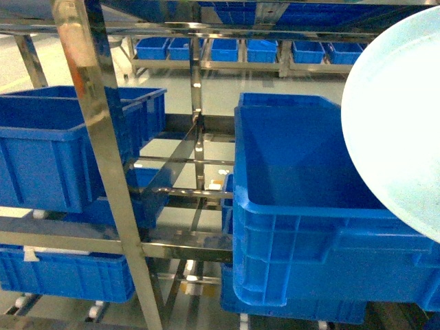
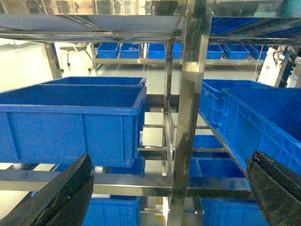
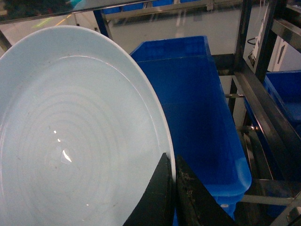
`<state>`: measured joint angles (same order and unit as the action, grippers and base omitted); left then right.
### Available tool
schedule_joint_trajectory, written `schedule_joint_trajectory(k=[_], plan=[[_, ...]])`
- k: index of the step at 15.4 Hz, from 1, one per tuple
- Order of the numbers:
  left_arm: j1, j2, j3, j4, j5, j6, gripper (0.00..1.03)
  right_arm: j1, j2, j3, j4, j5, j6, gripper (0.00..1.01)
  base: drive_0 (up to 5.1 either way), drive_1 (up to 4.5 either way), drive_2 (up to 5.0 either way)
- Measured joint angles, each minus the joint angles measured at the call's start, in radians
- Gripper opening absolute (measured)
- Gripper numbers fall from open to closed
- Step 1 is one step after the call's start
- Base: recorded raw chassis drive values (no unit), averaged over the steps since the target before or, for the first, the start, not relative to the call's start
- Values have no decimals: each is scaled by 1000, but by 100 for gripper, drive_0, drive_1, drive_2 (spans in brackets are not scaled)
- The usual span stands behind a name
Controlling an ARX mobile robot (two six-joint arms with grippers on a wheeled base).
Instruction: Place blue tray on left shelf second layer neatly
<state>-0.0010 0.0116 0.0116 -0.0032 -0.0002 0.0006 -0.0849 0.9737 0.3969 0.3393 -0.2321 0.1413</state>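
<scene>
Only the right wrist view shows the right gripper (image 3: 173, 188), its black fingers pinched on the rim of the pale sky-blue round plastic tray (image 3: 75, 141), which is held tilted over an empty deep-blue ribbed crate (image 1: 302, 206). The left wrist view shows the left gripper (image 2: 169, 193) spread wide and empty, facing the shiny steel shelf (image 2: 193, 94) and another empty blue crate (image 2: 70, 122).
</scene>
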Motion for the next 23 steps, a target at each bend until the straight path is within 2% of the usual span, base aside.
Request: schedule_joint_trajectory(k=[15,23], plan=[[0,0,0,-1,0,0,98,0,5,0,-1,0,0,2,14,431,-402],[0,0,0,-1,0,0,98,0,5,0,-1,0,0,2,0,0,0]])
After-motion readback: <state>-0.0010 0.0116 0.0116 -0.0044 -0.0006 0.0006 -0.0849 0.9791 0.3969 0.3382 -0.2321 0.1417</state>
